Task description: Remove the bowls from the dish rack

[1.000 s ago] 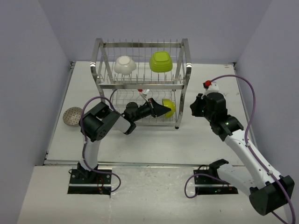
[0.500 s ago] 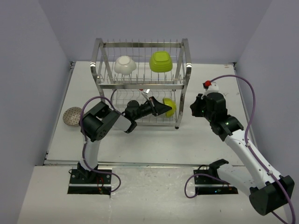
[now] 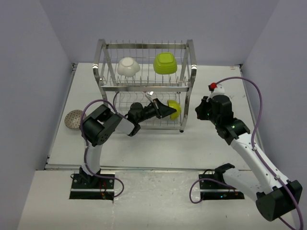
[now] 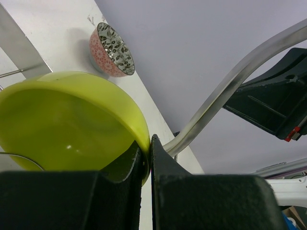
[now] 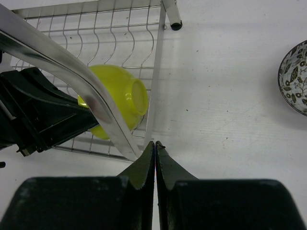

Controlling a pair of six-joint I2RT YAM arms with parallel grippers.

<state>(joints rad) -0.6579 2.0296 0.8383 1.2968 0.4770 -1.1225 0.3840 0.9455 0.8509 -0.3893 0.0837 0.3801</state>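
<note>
The chrome dish rack (image 3: 109, 87) stands at the table's far middle. Its upper tier holds a white bowl (image 3: 128, 66) and a squarish lime green bowl (image 3: 165, 63). My left gripper (image 3: 164, 111) reaches into the lower tier and is shut on the rim of the round lime green bowl (image 3: 174, 109), one finger inside and one outside (image 4: 149, 143). That bowl (image 4: 62, 124) also shows in the right wrist view (image 5: 120, 96). My right gripper (image 5: 155, 143) is shut and empty, just right of the rack's front right post (image 5: 96, 100). A speckled bowl (image 3: 74, 119) sits on the table at the left.
A second patterned bowl (image 5: 295, 76) stands on the table to the right of the rack, also seen in the left wrist view (image 4: 111, 49); my right arm (image 3: 225, 120) hides it from the top camera. Grey walls close in the table on three sides.
My left gripper has shifted slightly up and to the right, with the round lime green bowl in it. The right arm has not moved.
</note>
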